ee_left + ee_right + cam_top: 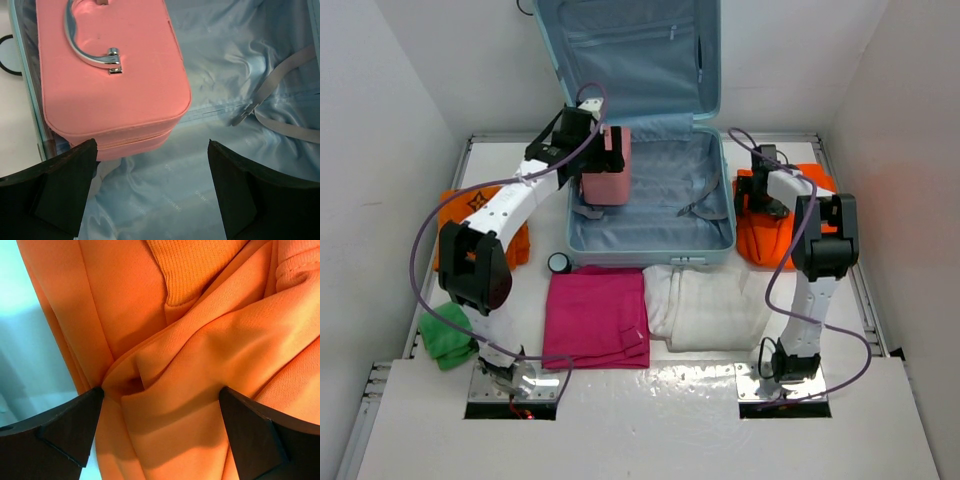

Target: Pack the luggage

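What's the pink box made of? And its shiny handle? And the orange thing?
Pink box: looks like smooth matte faux leather, with a stitched seam.
Handle: probably polished metal, silver and mirror-shiny.
Orange thing: soft knit cloth, folded, with a ribbed cuff.

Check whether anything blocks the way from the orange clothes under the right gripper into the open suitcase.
Nothing visible does. The orange clothes lie just right of the luggage, only its side wall between. The pink case stands at its left side.

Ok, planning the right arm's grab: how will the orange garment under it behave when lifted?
The orange garment lies in soft folds, so it will probably sag and unfold when pinched. Its knit looks grippy, hardly slippery.
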Robot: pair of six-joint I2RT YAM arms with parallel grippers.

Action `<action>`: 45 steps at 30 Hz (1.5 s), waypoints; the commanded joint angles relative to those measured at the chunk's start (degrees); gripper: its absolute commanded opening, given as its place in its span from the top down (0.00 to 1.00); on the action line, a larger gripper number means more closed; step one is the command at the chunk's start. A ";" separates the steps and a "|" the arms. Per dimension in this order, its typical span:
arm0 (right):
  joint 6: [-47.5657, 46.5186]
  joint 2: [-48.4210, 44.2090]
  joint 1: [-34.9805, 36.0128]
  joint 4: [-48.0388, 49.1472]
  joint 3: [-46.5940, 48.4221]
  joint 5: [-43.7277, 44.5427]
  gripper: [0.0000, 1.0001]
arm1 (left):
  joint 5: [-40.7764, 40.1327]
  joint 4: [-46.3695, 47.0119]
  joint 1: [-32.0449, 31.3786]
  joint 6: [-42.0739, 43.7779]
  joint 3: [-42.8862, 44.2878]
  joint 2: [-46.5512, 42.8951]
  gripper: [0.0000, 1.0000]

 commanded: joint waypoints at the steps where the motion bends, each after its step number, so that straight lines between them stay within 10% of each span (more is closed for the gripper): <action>1: 6.85 1.74 -0.04 -0.02 -1.58 -14.25 0.01 | 3.00 1.44 1.52 -2.22 -0.06 0.57 0.07; 7: 8.96 -0.81 -1.28 3.22 -4.30 -19.81 0.01 | 5.28 1.44 3.20 -3.28 0.47 1.72 0.07; 24: 5.45 10.09 0.58 -12.42 10.47 0.05 0.01 | 5.81 0.91 4.77 -3.28 2.14 2.78 0.07; 45: -12.48 -4.85 -3.75 -5.40 -0.17 -15.33 0.01 | 7.66 0.91 4.78 -3.28 2.14 3.30 0.07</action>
